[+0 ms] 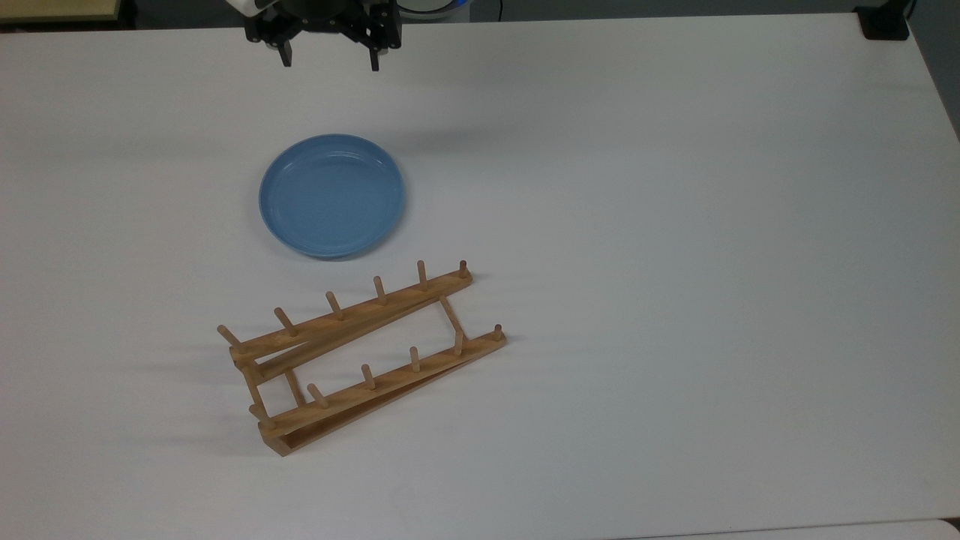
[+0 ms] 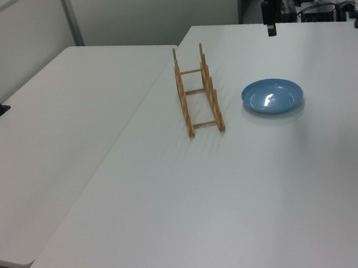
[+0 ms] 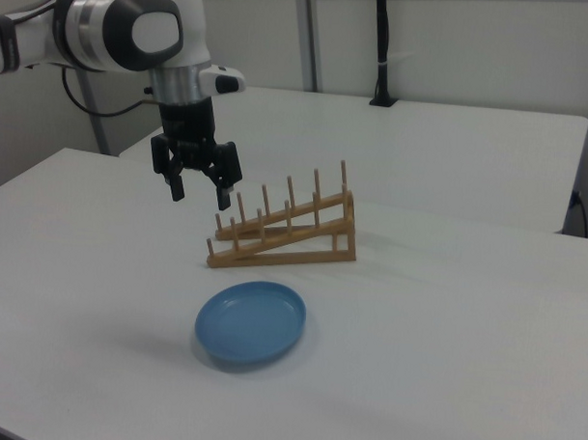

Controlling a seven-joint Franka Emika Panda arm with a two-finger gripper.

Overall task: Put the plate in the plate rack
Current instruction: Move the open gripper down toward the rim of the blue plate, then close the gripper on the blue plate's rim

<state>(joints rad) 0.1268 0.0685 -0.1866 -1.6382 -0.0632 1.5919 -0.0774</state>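
Glossy plate (image 1: 331,195), bare wooden plate rack (image 1: 360,360), matt white table (image 1: 675,225).

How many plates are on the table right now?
1. The blue plate lies flat on the white table, beside the wooden rack and not in it. The open gripper hangs above the table's far edge in the top view.

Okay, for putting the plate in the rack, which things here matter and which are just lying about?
Part of the job:
- light-blue plate, flat on the white table
- wooden plate rack, beside the plate, no plate in it
- gripper, open, up off the table

Just lying about:
- black post on the neighbouring table
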